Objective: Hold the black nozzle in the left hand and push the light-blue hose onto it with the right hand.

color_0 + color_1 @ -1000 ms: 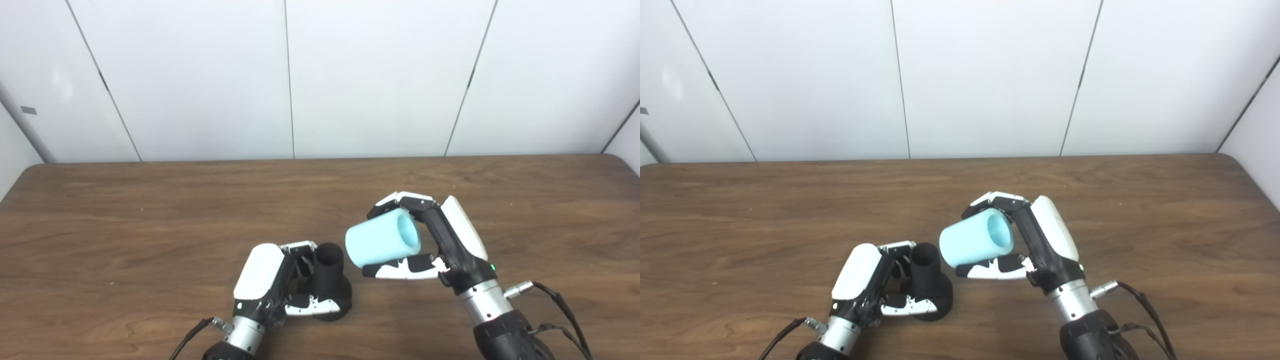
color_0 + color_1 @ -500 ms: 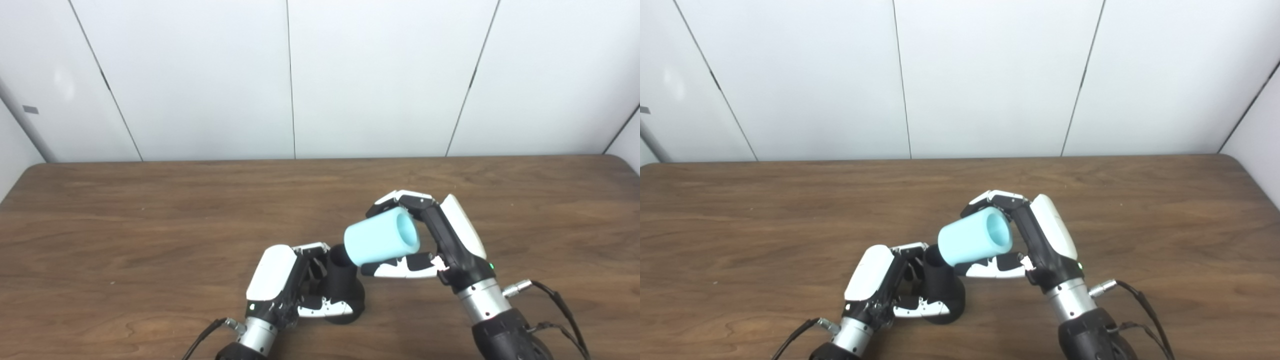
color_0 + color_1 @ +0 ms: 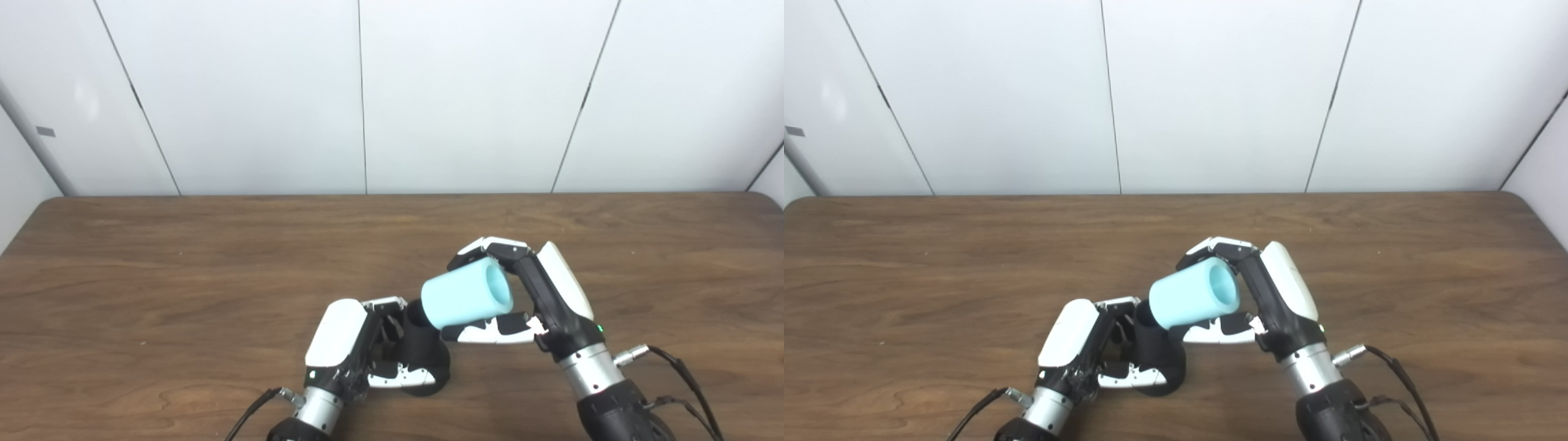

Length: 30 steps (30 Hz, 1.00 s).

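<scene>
The black nozzle (image 3: 422, 356) stands upright on its flared base near the table's front edge, and my left hand (image 3: 355, 346) is shut on it from the left. My right hand (image 3: 539, 300) is shut on the light-blue hose (image 3: 467, 300), a short thick tube held tilted, its open end facing right and up. The hose's lower left end overlaps the nozzle's top rim; whether it sits over the rim or in front of it is hidden. In the right eye view the nozzle (image 3: 1156, 358), hose (image 3: 1193, 300), left hand (image 3: 1084, 346) and right hand (image 3: 1274, 303) stand likewise.
The brown wooden table (image 3: 184, 269) stretches wide to the left and back. White wall panels (image 3: 367, 92) rise behind its far edge. Black cables (image 3: 686, 380) trail from my right wrist at the front right.
The left hand brought the nozzle to the right, under the hose's lower end. The right hand held the hose nearly still. The camera shifted a little.
</scene>
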### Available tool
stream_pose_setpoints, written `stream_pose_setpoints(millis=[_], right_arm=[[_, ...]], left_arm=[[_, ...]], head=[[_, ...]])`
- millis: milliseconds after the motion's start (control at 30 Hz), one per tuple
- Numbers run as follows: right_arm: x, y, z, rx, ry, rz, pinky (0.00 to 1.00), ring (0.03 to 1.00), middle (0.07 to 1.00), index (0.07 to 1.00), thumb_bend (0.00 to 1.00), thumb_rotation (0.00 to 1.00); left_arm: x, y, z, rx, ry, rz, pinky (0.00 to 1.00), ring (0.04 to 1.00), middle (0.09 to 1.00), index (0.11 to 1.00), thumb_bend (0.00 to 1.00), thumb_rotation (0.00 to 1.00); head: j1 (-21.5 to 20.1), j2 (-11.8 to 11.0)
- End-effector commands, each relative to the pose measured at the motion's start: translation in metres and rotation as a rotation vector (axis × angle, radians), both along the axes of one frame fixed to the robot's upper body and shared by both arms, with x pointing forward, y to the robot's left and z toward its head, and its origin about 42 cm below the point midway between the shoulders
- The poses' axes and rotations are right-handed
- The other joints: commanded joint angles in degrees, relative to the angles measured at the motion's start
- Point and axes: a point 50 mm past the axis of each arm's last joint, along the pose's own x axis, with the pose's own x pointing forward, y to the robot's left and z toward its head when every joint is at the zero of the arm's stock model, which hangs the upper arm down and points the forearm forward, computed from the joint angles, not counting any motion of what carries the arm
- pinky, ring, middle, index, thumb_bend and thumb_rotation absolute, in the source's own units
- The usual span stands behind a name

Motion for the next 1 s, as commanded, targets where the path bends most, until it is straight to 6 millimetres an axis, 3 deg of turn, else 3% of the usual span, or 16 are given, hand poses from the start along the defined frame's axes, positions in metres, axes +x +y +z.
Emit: stream_pose_setpoints(millis=[0, 233, 467, 967], right_arm=[[0.001, 0.004, 0.009, 0.002, -0.049, 0.044, 0.32, 0.397, 0.499, 0.513, 0.5, 0.0], [0.0, 0.002, 0.015, 0.003, -0.014, 0.059, 0.32, 0.398, 0.497, 0.517, 0.5, 0.0], [0.011, -0.006, 0.029, -0.043, 0.011, 0.099, 0.31, 0.388, 0.498, 0.529, 0.49, 0.0], [0.023, 0.002, 0.038, -0.071, -0.005, 0.132, 0.31, 0.391, 0.502, 0.526, 0.49, 0.0]], left_arm=[[-0.026, -0.014, -0.041, 0.026, 0.189, -0.003, 0.34, 0.424, 0.501, 0.506, 0.47, 0.0], [-0.026, -0.014, -0.041, 0.026, 0.19, -0.002, 0.34, 0.422, 0.493, 0.507, 0.47, 0.0], [-0.025, -0.015, -0.041, 0.034, 0.191, -0.001, 0.34, 0.419, 0.493, 0.51, 0.47, 0.0], [-0.029, -0.021, -0.041, 0.054, 0.19, -0.018, 0.35, 0.43, 0.488, 0.502, 0.48, 0.0]], head=[[0.05, 0.14], [0.22, 0.45], [0.51, 0.63], [1.03, 1.16]])
